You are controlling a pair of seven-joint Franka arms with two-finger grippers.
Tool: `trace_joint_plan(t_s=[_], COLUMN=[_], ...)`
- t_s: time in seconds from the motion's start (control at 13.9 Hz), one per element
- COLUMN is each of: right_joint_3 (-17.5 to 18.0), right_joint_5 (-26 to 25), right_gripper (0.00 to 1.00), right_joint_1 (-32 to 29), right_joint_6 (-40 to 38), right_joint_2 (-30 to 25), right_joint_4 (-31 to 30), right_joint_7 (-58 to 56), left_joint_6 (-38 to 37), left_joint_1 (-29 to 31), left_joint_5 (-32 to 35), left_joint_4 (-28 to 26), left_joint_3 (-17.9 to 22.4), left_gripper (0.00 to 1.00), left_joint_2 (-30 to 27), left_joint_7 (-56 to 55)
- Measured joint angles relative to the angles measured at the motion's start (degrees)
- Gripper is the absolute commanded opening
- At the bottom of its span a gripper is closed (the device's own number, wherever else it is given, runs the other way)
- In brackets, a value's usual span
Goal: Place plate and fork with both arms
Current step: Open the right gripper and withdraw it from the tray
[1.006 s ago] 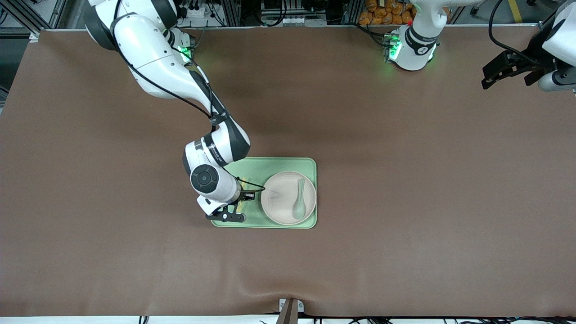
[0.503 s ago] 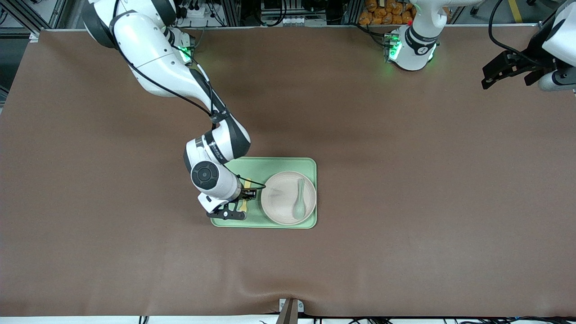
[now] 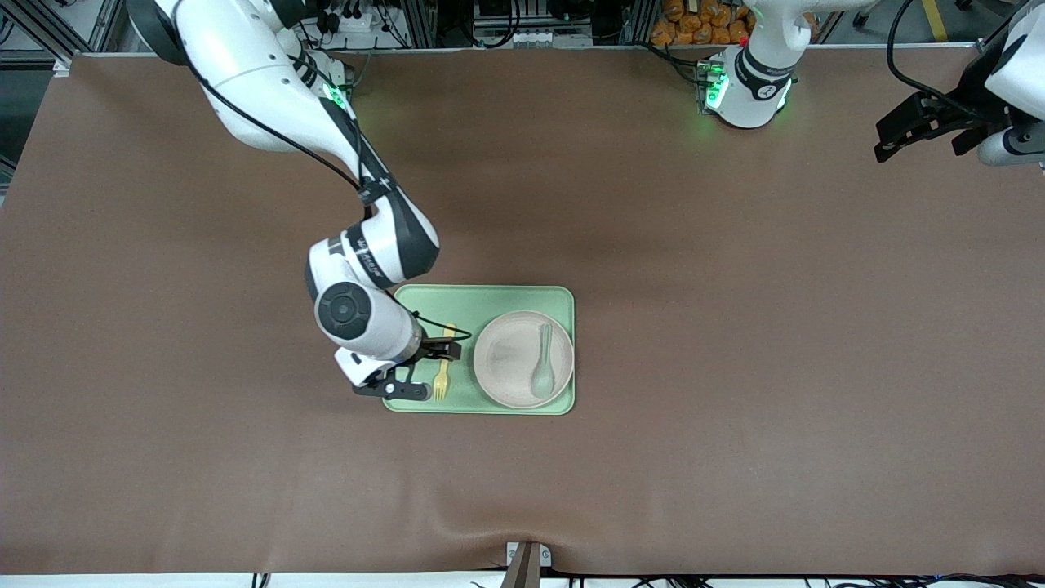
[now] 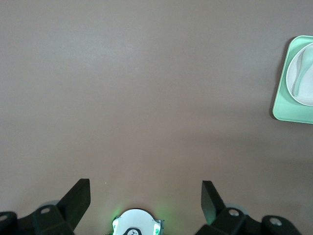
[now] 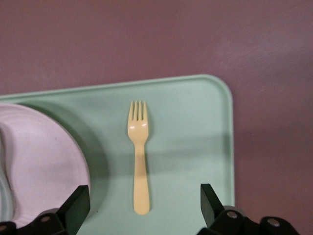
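The pale beige-pink plate (image 3: 510, 359) lies on the light-green tray (image 3: 482, 302), at the end toward the left arm. The pale-yellow fork (image 3: 443, 374) lies flat on the tray beside the plate, tines toward the front camera. My right gripper (image 3: 423, 370) is open and empty over the tray's end toward the right arm, with the fork free below it. In the right wrist view the fork (image 5: 139, 156) lies between the open fingers of the gripper (image 5: 144, 195), next to the plate (image 5: 39, 156). My left gripper (image 3: 914, 126) waits open at the left arm's end of the table; it also shows in the left wrist view (image 4: 145, 191).
A grey-green spoon (image 3: 542, 371) lies in the plate. The tray (image 4: 288, 105) with the plate (image 4: 307, 93) shows at the edge of the left wrist view. Brown cloth covers the table around the tray.
My right gripper has lifted up off the tray. The fork, hidden under it before, now shows whole on the tray. The left arm has not moved.
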Motion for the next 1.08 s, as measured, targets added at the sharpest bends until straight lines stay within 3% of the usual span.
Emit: trace_joint_plan(t_s=[0.29,0.72,1.08], right_joint_3=[-0.2,-0.3,-0.3], right_joint_5=[-0.1,-0.8,-4.4], right_gripper=[1.00,1.00,1.00], right_joint_1=[-6.7,-14.5,-22.0], right_joint_6=[-8.3,-19.1,-28.6], right_joint_2=[-6.3,-13.9,-21.8], right_joint_4=[2.4,4.1,4.2], right_joint_7=[-1.0,-11.5,-19.0], left_joint_6=[0.0,0.0,0.0], left_joint_1=[-0.2,0.0,0.1], left_joint_5=[0.0,0.0,0.0], left_joint_4=[1.1,1.0,0.8], left_joint_3=[-1.7,-2.1,-1.9], left_gripper=[1.00,1.00,1.00], left_joint_2=[-0.1,-0.1,0.5], left_joint_7=[0.0,0.0,0.0])
